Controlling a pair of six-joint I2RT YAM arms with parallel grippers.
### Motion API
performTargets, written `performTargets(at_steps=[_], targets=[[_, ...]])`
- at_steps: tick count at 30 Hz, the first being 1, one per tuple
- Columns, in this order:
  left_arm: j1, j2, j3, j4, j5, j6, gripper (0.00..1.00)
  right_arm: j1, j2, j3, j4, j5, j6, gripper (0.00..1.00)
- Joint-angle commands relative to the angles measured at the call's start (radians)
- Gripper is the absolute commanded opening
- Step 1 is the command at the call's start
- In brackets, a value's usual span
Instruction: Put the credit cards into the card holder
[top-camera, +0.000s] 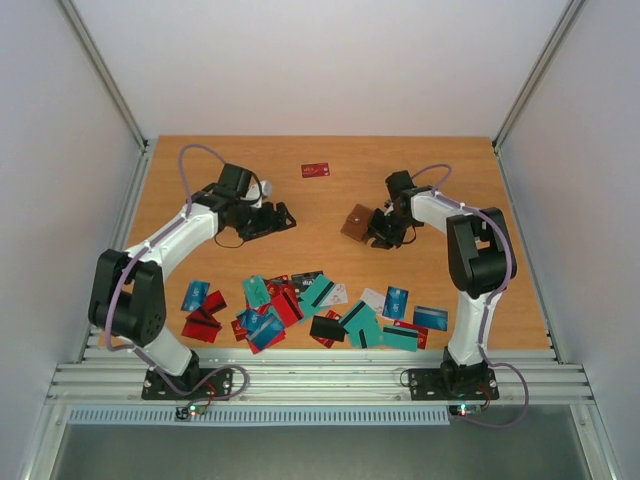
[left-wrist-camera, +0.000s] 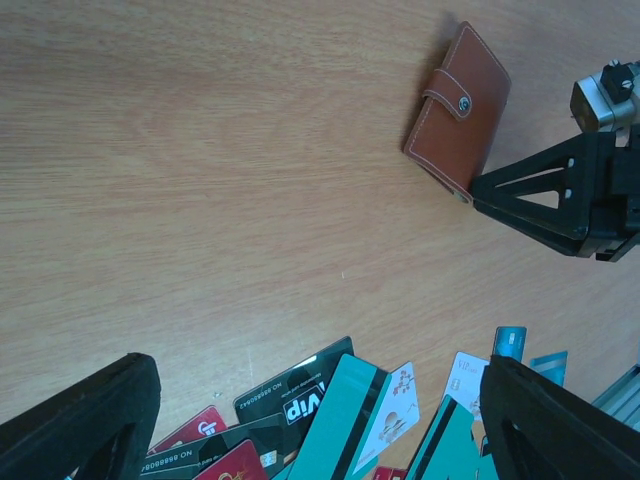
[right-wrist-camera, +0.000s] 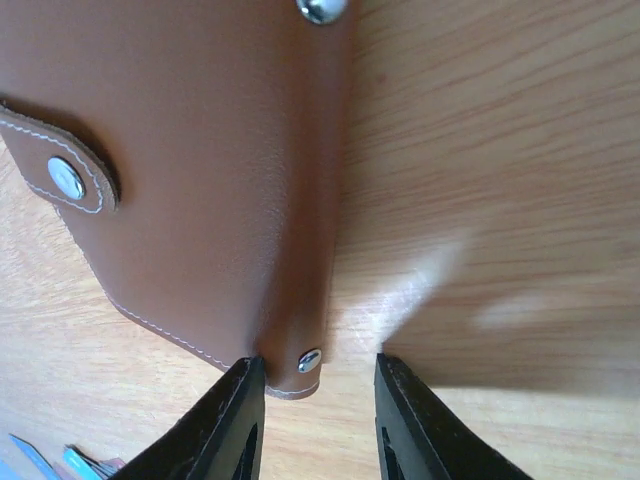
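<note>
**Right claw (right-wrist-camera: 318, 365) straddles a corner of the card holder (right-wrist-camera: 200, 150), midway across the table (top-camera: 320, 205).**
We cannot tell if it pinches; only its wrist view shows that corner. Left claw (left-wrist-camera: 318, 362) spread; credit cards (top-camera: 300, 305) crowd the near edge.

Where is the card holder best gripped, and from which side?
Probably across its short width, from above: the card holder lies flat and closed, so only its side edges offer the jaws purchase. The right gripper is nearest, at one corner.
</note>
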Motion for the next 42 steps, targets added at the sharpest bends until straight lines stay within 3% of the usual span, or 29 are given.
performTargets(at_steps=[1,8,15,24,30,42], targets=[[-0.007,0.019,0.033,0.004,0.020,-0.004,0.88,0.000,0.032,0.018,0.029,-0.013,-0.036,0.32],[-0.015,0.018,0.044,-0.016,0.012,-0.005,0.88,-0.018,0.059,0.005,0.070,-0.029,-0.063,0.26],[-0.030,0.011,0.048,-0.015,0.007,-0.022,0.88,-0.020,0.082,0.021,0.075,-0.041,-0.092,0.13],[-0.031,-0.022,0.030,0.009,0.067,-0.020,0.86,-0.020,-0.001,-0.008,0.076,-0.150,-0.177,0.01],[-0.031,-0.034,-0.022,0.132,0.208,-0.023,0.86,-0.020,-0.080,-0.042,0.056,-0.255,-0.205,0.01],[-0.032,0.003,-0.186,0.524,0.340,-0.290,0.85,-0.010,-0.228,-0.140,0.083,-0.394,-0.155,0.01]])
